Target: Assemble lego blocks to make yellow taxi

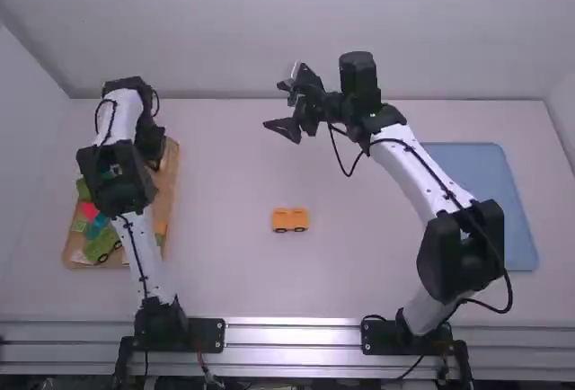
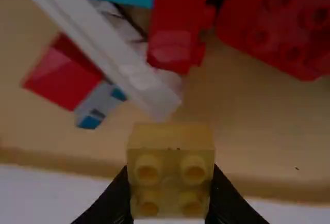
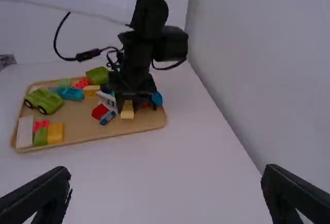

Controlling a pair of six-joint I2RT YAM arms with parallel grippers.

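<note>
The yellow wheeled base (image 1: 289,218) is sitting upright near the middle of the white table (image 1: 229,273), its two dark wheels facing the near side, and stretches of white tabletop are lying between it and both trays. Left of it, the left claw (image 1: 151,146) is hanging over the far part of the wooden tray (image 1: 171,172), close to the tray's right edge, with its fingers closed on a yellow block (image 2: 170,144); whether that block is touching the tray is impossible to tell. Beyond the base, the right claw (image 1: 279,105) is standing wide open over the far part of the table, holding nothing, well apart from the tray's rim. The blue tray (image 1: 481,170) is lying at the right, its left part passing behind the right arm. The high view is showing the left arm covering much of the wooden tray, while the right wrist view is revealing a green car (image 3: 44,100) and a long white block (image 3: 25,132) at the tray's near end. The left wrist view is adding four studs on the gripped block, with a white bar (image 2: 105,48) and a red block (image 2: 64,77) lying close by.
</note>
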